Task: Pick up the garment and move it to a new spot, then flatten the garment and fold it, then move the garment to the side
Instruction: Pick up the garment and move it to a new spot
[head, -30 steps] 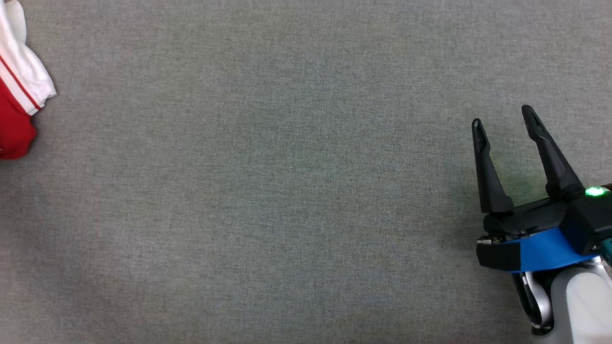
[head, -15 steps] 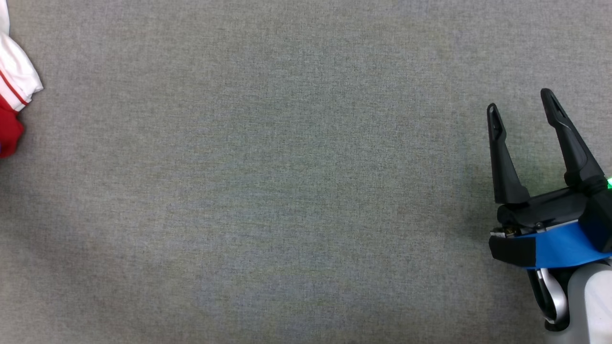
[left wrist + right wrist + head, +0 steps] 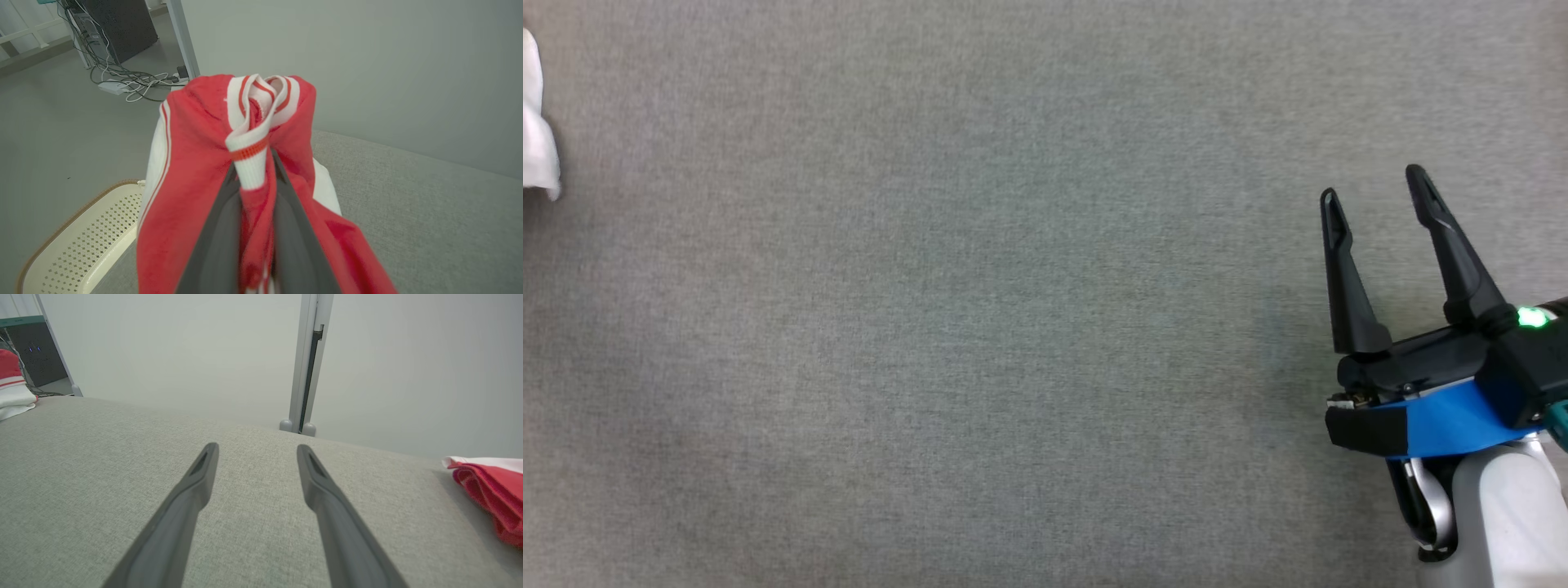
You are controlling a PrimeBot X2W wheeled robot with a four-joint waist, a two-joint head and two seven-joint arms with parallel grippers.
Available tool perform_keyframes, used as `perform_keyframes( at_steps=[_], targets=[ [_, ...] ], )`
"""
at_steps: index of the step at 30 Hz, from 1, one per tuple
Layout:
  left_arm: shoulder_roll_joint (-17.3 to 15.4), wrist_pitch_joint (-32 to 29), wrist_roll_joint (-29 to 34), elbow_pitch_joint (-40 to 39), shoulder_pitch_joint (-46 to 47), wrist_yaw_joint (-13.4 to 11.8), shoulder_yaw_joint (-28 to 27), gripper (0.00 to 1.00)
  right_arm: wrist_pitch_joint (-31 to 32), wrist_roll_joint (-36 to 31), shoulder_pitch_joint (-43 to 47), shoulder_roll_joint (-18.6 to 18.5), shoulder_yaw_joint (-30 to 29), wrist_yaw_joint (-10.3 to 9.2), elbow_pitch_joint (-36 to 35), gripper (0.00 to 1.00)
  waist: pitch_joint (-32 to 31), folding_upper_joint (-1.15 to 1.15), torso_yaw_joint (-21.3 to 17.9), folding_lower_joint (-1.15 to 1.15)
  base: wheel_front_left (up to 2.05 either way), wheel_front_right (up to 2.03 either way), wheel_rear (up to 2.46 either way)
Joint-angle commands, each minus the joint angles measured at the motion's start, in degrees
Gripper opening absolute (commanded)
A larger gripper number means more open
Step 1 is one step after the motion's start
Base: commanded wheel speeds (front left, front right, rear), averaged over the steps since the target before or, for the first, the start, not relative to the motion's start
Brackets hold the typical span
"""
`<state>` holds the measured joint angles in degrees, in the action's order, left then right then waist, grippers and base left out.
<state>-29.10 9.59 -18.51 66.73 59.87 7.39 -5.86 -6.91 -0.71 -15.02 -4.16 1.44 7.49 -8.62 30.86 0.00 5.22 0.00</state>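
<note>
Pinching a red-and-white knit garment by its ribbed cuff, mid-frame, the left gripper has its dark fingers clamped on the cloth, seemingly to carry it onto the grey fabric surface. At lower right of the head view, the right gripper hovers, fingers apart, likely ready for flattening.

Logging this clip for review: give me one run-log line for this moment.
step: garment pick-up | left gripper: shut on garment | right gripper: open, empty, over grey surface
</note>
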Motion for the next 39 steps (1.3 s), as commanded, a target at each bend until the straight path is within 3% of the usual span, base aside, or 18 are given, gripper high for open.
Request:
perform_keyframes(
  at_steps=[1,10,17,26,31,39],
  targets=[
    [-0.2,0.9,0.2,-0.5,1.3,0.1,0.5,0.0,-0.7,0.6,-0.3,0.1,0.0,0.01,0.3,1.0,-1.3,0.0,-1.1,0.0,0.0,0.0,0.0],
    [0.0,5.4,3.2,-9.7,7.9,0.1,6.3,0.0,-4.6,3.1,-0.4,1.2,0.6,0.01,6.8,1.0,-8.0,0.0,-5.8,0.0,0.0,0.0,0.0],
    [1.5,5.6,5.9,-21.0,11.2,0.1,12.7,0.0,-7.0,7.7,0.7,1.3,1.9,0.01,11.3,1.0,-12.3,0.0,-12.4,0.0,0.0,0.0,0.0],
    [5.2,2.3,2.3,-32.9,13.0,0.1,23.3,0.0,-8.3,12.7,1.7,1.2,3.6,0.01,15.5,1.0,-14.8,0.0,-20.8,0.0,0.0,0.0,0.0],
    [7.9,-0.3,1.4,-37.3,10.3,0.1,27.0,0.0,-8.3,14.7,2.4,1.2,4.4,0.01,15.1,1.0,-15.6,0.0,-24.0,0.0,0.0,0.0,0.0],
    [10.5,-2.7,1.1,-41.9,0.3,-1.0,31.1,0.0,-8.4,15.3,3.2,1.2,5.0,0.01,15.0,1.0,-16.5,0.0,-25.0,0.0,0.0,0.0,0.0]
  ],
)
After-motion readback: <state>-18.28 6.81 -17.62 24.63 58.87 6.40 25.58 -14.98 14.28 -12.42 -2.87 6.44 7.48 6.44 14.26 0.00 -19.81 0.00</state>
